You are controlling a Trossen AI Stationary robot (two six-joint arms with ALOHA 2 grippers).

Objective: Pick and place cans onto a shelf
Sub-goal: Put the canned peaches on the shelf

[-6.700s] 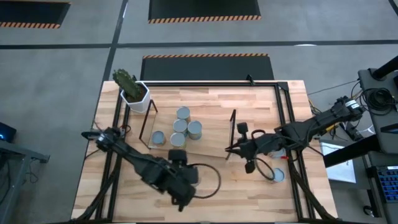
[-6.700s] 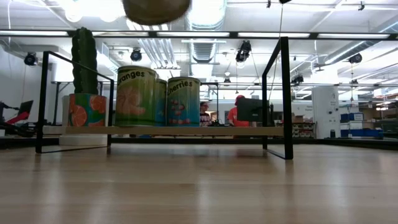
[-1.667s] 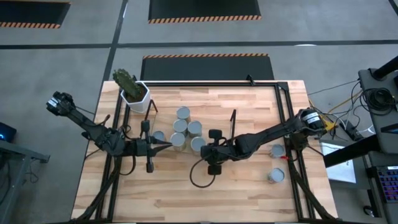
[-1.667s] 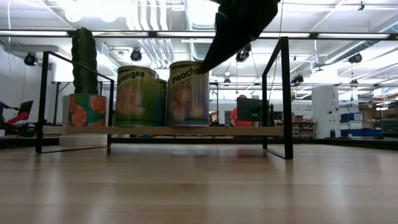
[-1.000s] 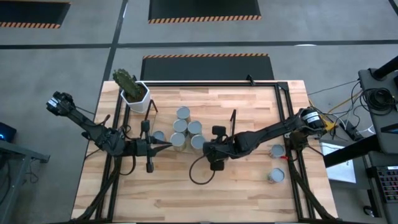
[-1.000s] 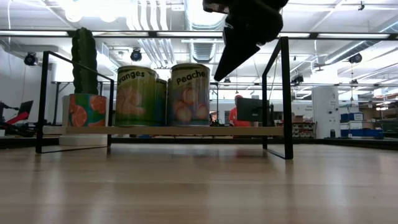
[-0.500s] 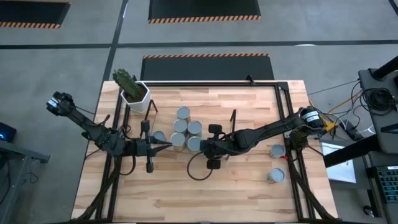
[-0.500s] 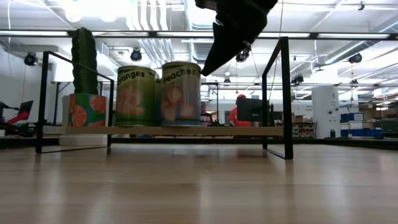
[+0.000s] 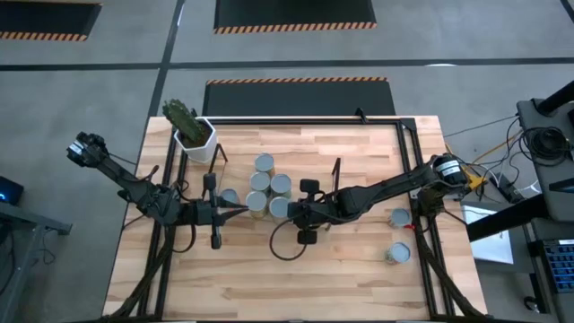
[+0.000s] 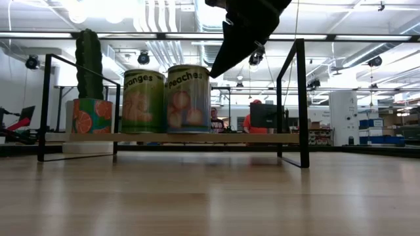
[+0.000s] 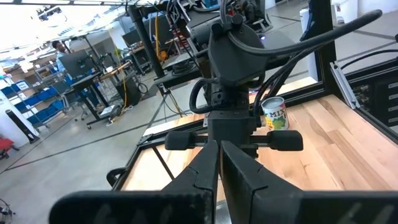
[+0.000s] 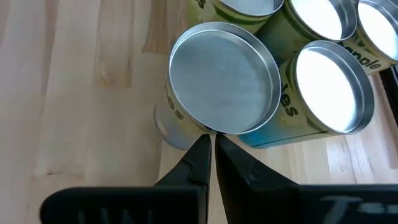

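Since a second ago, right gripper point(image 9: 292, 211), jaws closed and empty, has nudged the silver-grey peach-labelled metal can point(image 10: 188, 98) leftward on the low light-wood shelf point(image 10: 197, 137) against its neighbours. Two cans remain on the surface. Left gripper point(image 9: 240, 210) idle, closed.

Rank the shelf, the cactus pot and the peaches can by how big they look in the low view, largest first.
1. shelf, widest across the view.
2. peaches can.
3. cactus pot, smaller, though it stands farther from the camera, so true size is unsure.
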